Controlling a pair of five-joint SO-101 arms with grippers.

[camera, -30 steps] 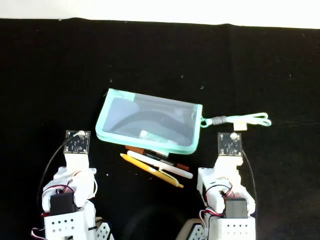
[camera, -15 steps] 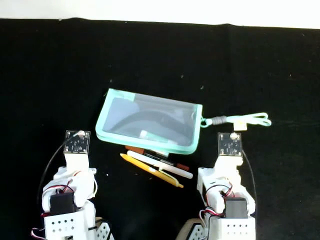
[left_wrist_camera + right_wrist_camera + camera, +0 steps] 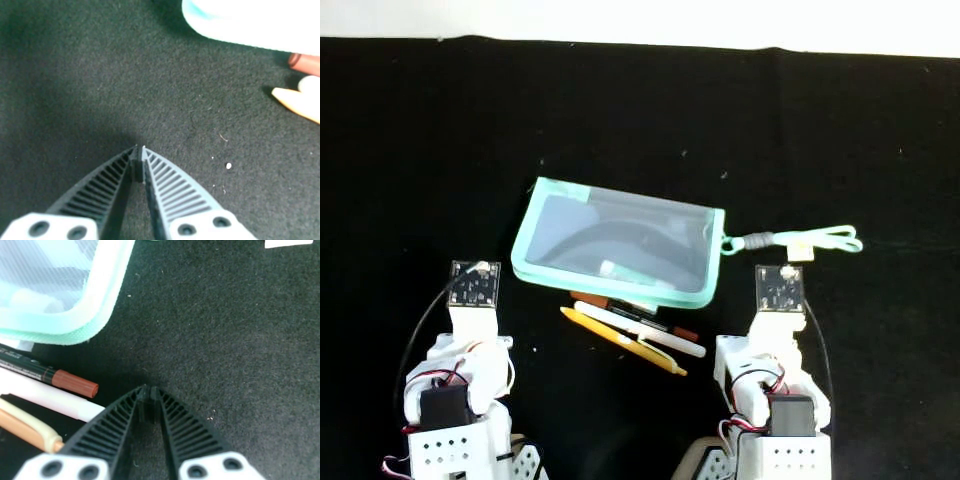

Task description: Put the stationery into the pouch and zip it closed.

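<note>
Black table (image 3: pixel 840 130) unchanged: my left gripper (image 3: pixel 139 150) and right gripper (image 3: pixel 149 390) stayed pinched together, pens (image 3: pixel 638 328) outside the pouch (image 3: pixel 620 245), task unstarted.

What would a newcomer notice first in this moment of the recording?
The mint-green pouch lies flat mid-table on the black cloth, its lanyard trailing toward the right arm's side. Three pens lie bundled just in front of it, between the arms. The left gripper and right gripper are shut, holding nothing.
</note>
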